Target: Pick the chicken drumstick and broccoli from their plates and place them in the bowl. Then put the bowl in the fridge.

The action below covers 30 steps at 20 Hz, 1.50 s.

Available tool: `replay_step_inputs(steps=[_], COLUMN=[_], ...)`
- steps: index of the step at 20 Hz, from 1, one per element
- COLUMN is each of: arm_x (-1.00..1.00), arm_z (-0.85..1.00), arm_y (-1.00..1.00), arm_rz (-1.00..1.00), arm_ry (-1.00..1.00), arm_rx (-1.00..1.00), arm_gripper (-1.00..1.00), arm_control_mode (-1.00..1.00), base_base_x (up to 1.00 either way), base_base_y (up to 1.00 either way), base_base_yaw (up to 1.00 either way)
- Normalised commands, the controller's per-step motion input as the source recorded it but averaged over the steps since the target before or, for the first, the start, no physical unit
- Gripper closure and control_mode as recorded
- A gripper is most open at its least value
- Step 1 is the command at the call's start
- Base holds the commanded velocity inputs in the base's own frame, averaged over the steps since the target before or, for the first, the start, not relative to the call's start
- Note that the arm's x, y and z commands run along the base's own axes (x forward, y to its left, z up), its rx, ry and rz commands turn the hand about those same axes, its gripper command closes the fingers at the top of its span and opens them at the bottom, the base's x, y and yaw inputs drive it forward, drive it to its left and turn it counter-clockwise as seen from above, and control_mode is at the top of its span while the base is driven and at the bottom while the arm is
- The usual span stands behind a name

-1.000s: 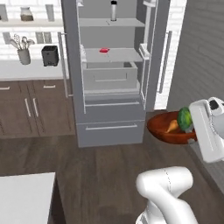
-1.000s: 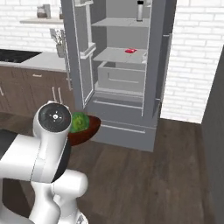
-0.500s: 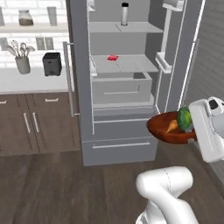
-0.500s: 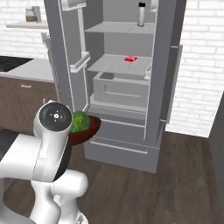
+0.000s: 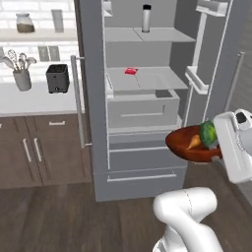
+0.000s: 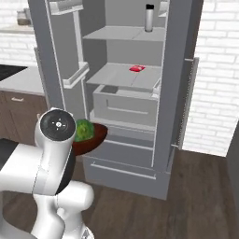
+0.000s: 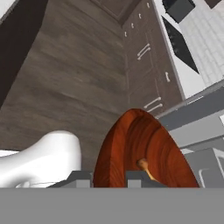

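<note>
With both doors swung wide, the fridge [image 5: 142, 123] dominates the scene, pale shelves and a drawer on show, its long silver bar handle [image 5: 77, 101] standing on the left door. Off to the left runs the counter [image 5: 29, 103] over dark wood cabinets [image 5: 34, 150]. Now the bowl [image 5: 189, 145], glossy reddish-brown, is up in the air in front of the fridge's lower drawers, just beside the white arm. The gripper [image 7: 109, 177] is clamped on the bowl's near rim, one fingertip either side of the wall. Inside sits the broccoli [image 5: 208, 134], dark green, against the arm's side, and next to it the chicken drumstick [image 5: 194, 141]. Up on the middle shelf lies a small red item [image 5: 131, 71].
</note>
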Motion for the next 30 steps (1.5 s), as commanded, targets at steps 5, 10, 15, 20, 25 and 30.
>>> replay_step_inputs(steps=[5, 10, 15, 20, 25, 30], arm_x=[0.00, 0.00, 0.00, 0.00, 0.00, 0.00], arm_z=[0.00, 0.00, 0.00, 0.00, 0.00, 0.00], arm_y=[0.00, 0.00, 0.00, 0.00, 0.00, 0.00], arm_rz=[0.00, 0.00, 0.00, 0.00, 0.00, 0.00], arm_ry=[0.00, 0.00, 0.00, 0.00, 0.00, 0.00], arm_rx=[0.00, 0.00, 0.00, 0.00, 0.00, 0.00], arm_gripper=[1.00, 1.00, 1.00, 1.00, 1.00, 1.00], arm_control_mode=[1.00, 1.00, 1.00, 1.00, 1.00, 1.00], base_base_x=[0.95, 0.66, 0.43, 0.52, 0.36, 0.46], base_base_y=[0.14, -0.02, 0.00, 0.01, 0.00, 0.01], base_base_yaw=[0.00, -0.02, -0.08, -0.06, -0.06, -0.05])
